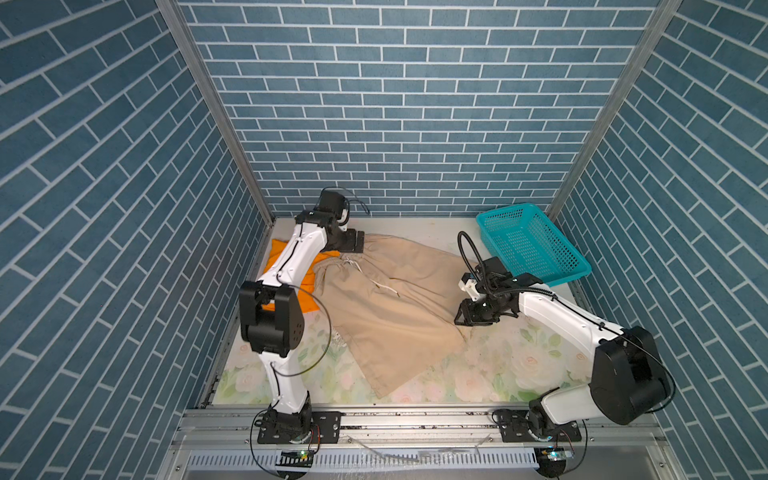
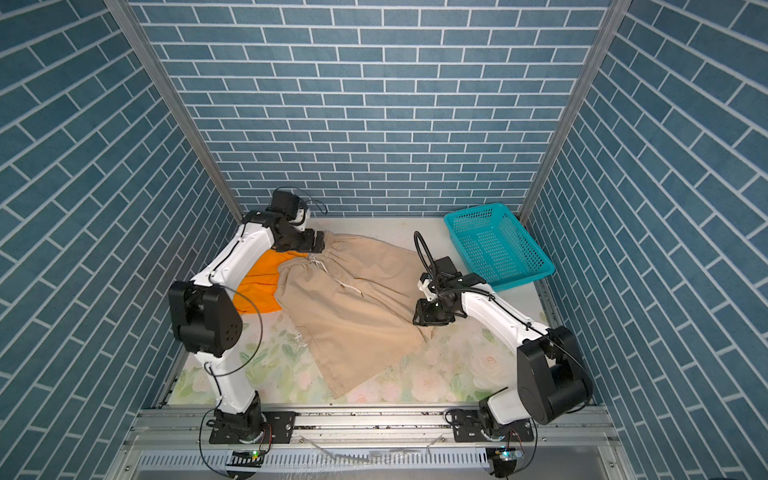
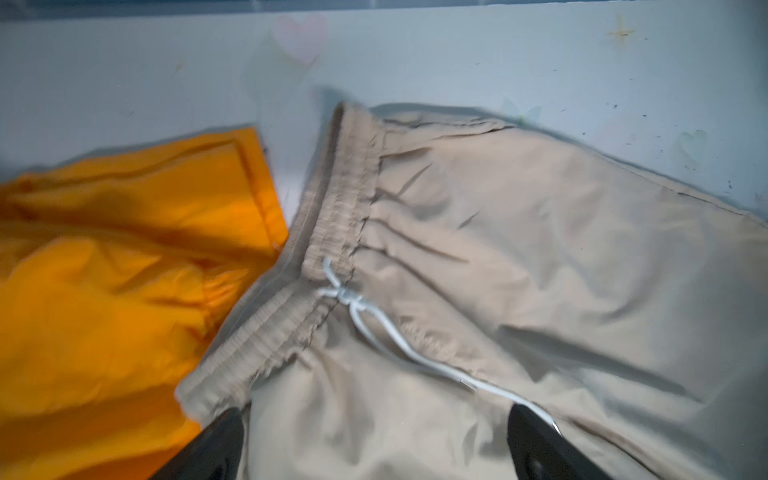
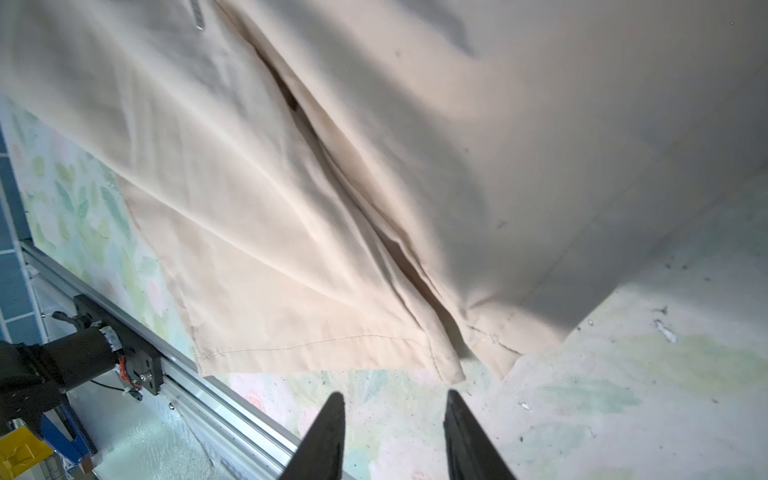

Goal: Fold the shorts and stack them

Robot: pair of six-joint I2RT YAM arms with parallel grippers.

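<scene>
The beige shorts (image 1: 395,307) (image 2: 353,307) lie spread flat across the middle of the table, waistband toward the back left, white drawstring (image 3: 374,328) loose on top. The orange shorts (image 1: 309,299) (image 2: 259,286) lie folded at the left, partly under the beige waistband and my left arm. My left gripper (image 1: 356,245) (image 2: 318,242) (image 3: 374,409) hangs open over the beige cloth (image 3: 519,249) by the waistband, beside the orange cloth (image 3: 104,270), holding nothing. My right gripper (image 1: 465,318) (image 2: 422,318) (image 4: 395,394) is open just off the beige hem corner (image 4: 332,166), empty.
A teal perforated basket (image 1: 532,245) (image 2: 496,245) stands at the back right, just behind my right wrist. The floral table mat (image 1: 498,365) shows bare in front of the shorts and at the right. A metal rail (image 1: 415,415) runs along the front edge.
</scene>
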